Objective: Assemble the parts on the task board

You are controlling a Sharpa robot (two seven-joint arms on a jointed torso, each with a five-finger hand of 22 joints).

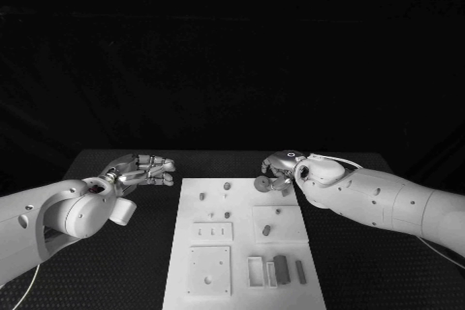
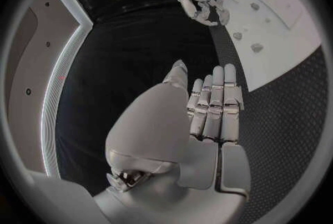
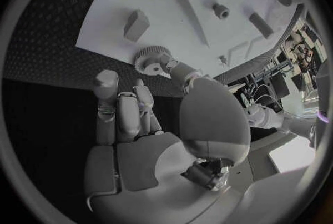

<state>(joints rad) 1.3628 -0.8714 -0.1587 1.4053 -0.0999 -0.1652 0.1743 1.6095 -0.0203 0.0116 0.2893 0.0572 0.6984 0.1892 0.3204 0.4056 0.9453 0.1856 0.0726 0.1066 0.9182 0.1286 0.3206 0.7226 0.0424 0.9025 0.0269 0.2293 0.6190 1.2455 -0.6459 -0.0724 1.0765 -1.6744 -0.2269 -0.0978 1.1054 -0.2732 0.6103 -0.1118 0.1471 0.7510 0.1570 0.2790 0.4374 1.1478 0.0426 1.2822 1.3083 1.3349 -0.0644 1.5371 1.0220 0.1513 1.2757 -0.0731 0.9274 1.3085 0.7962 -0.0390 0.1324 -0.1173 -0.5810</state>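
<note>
Right robot hand (image 1: 282,170) reaches for one gear (image 3: 151,59); left robot hand (image 1: 142,170) empty, fingers together.

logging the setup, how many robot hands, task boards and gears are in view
robot hands: 2 (left robot hand, right robot hand)
task board: 1
gear: 1
total: 4
</note>
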